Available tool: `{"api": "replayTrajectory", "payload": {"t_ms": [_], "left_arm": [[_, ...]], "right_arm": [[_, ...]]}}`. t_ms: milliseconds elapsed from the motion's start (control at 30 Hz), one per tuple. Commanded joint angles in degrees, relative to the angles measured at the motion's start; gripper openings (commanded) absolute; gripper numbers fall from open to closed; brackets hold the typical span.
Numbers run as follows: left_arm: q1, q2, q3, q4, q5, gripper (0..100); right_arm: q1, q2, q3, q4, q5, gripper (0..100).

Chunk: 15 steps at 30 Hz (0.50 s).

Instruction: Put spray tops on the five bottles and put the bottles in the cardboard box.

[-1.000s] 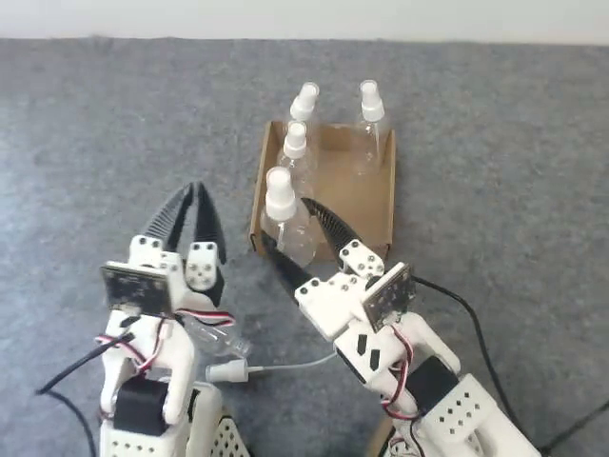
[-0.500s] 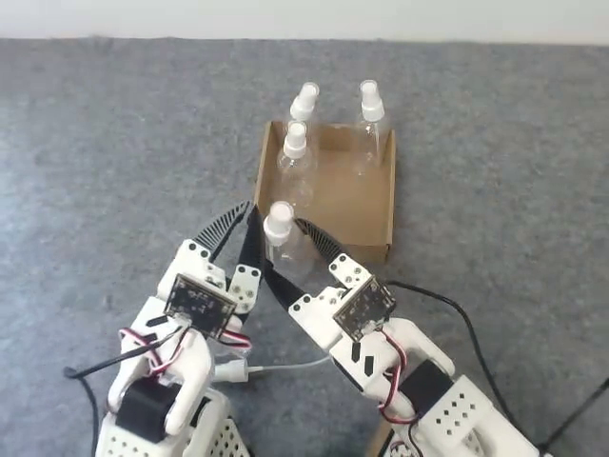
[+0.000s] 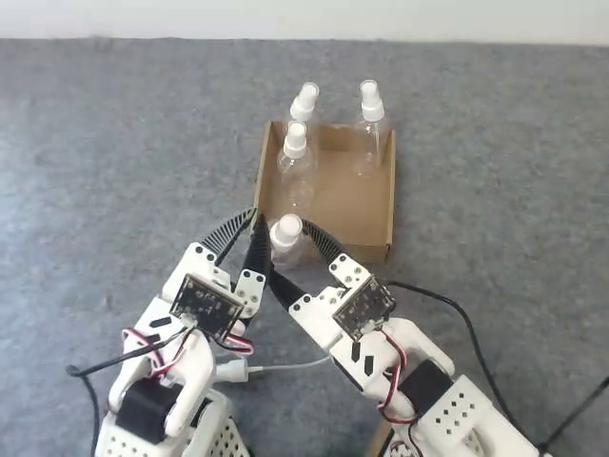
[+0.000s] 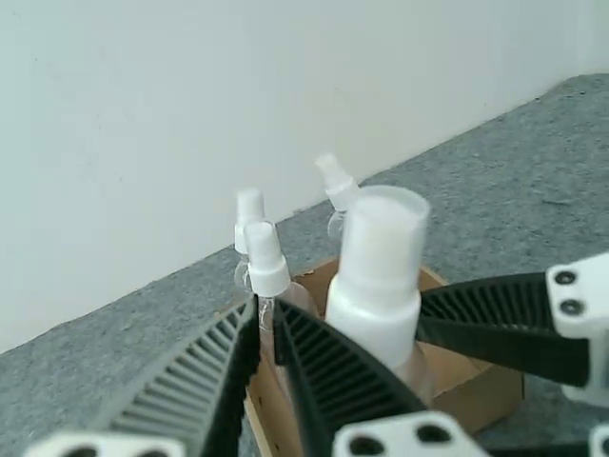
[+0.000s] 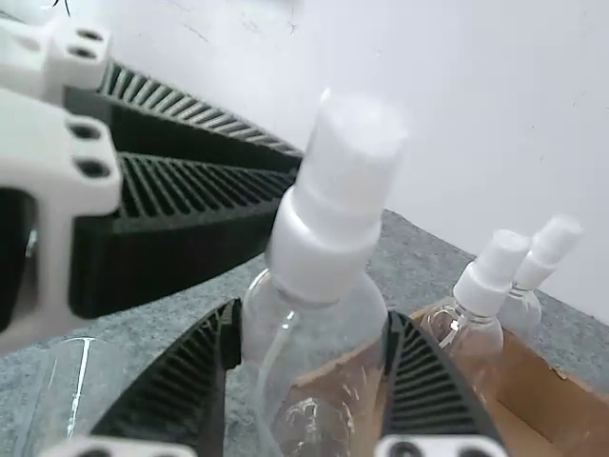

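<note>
My right gripper [image 3: 285, 248] is shut on a clear bottle [image 5: 304, 381] with a white spray top [image 3: 285, 227], held upright at the front left corner of the cardboard box [image 3: 366, 214]. My left gripper [image 3: 250, 221] is just left of that spray top [image 4: 381, 252], its fingers [image 4: 324, 371] shut with nothing between them. Three topped bottles stand in the box: one at the left [image 3: 296, 157], two at the back [image 3: 305, 103] [image 3: 370, 109]. A loose spray top [image 3: 231, 371] with its tube lies on the carpet between the arms.
A bare clear bottle [image 5: 52, 400] lies on the grey carpet by the left arm's base. A black cable [image 3: 466, 324] runs off to the right of the right arm. Open carpet lies left and right of the box.
The left arm swung right until its fingers came beside the held bottle. The right gripper lowered the bottle a little at the box's front left corner.
</note>
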Motion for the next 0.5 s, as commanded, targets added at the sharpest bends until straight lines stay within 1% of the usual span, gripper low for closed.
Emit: {"api": "replayTrajectory", "payload": {"t_ms": [0,100,200,267,333,467], "left_arm": [[0.79,-1.05,-0.31,0.35,-0.35,3],[0.70,-1.05,-1.54,1.41,0.00,2],[0.53,-1.05,-3.38,3.43,3.16,1],[-1.14,-1.05,-3.91,3.87,4.48,1],[-2.99,-1.05,-3.91,3.78,5.36,1],[-7.47,-1.05,-4.00,3.78,7.38,1]], "right_arm": [[1.98,-1.71,-1.67,0.31,0.44,0.7],[2.95,-1.71,-1.76,0.31,0.44,0.7],[3.03,-1.71,-2.73,0.48,0.44,0.7],[3.74,-1.71,-3.96,1.89,-0.70,0.7],[4.97,-1.71,-5.89,4.70,-3.52,0.7],[9.01,-1.71,-9.85,8.22,-7.21,0.7]]}}
